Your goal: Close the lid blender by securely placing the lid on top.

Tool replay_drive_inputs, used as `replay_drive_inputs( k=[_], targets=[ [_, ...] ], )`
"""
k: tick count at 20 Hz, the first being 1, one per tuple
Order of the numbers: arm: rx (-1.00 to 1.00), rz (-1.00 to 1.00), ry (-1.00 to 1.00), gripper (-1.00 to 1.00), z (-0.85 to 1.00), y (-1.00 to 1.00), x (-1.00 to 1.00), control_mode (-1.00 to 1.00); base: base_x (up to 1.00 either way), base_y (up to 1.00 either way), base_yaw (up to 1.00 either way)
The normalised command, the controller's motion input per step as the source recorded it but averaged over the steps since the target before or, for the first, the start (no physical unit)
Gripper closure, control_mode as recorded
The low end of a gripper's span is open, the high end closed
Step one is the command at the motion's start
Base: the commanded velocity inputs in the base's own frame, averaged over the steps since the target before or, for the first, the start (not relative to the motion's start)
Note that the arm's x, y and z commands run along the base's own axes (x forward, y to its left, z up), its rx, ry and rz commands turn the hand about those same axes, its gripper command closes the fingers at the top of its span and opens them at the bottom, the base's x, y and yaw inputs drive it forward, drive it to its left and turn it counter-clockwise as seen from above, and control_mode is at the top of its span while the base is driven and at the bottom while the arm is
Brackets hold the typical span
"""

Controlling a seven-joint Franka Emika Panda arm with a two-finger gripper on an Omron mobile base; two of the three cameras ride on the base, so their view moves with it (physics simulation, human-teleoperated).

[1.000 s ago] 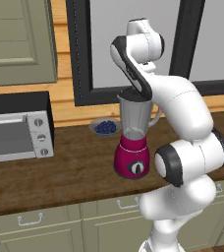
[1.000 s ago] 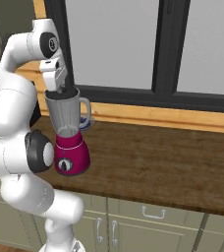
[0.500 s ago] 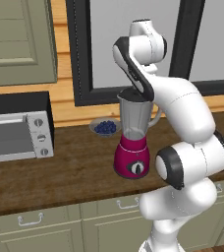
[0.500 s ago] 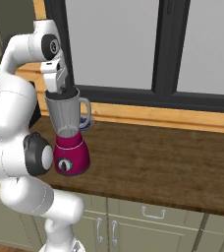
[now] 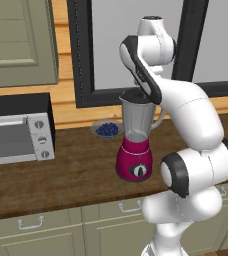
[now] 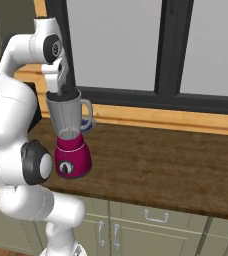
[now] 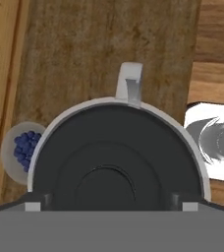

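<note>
The blender [image 5: 135, 160] stands on the wooden counter, its magenta base under a clear grey jar [image 6: 66, 117] whose handle points to the right. The black round lid [image 7: 114, 167] lies inside the jar's rim and covers the opening; it shows as a dark cap [image 5: 134, 94] at the jar's top. My gripper [image 5: 137, 90] hangs straight down right over the lid, also visible from the right side [image 6: 62, 89]. In the hand view my fingertips [image 7: 33, 204] stand wide apart at the lid's two sides, so the gripper [image 7: 109, 205] is open.
A small bowl of blueberries [image 5: 107, 129] sits behind the blender to its left, also in the hand view [image 7: 23, 147]. A silver toaster oven [image 5: 16, 137] stands at the far left of the counter [image 6: 161, 160]. A dark-framed window [image 5: 81, 55] rises close behind.
The upper arm and hand have risen slightly over the jar. The blender and lid have stayed in place.
</note>
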Motion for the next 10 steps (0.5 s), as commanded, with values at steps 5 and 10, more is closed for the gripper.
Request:
replay_drive_inputs(
  k=[5,10],
  targets=[
    [0.04,0.00,-0.02,-1.00,0.38,-0.08,-0.09,-1.00,0.00,0.00,0.00],
    [0.06,0.00,-0.03,-1.00,0.09,-0.37,-0.08,-1.00,0.00,0.00,0.00]
  ],
)
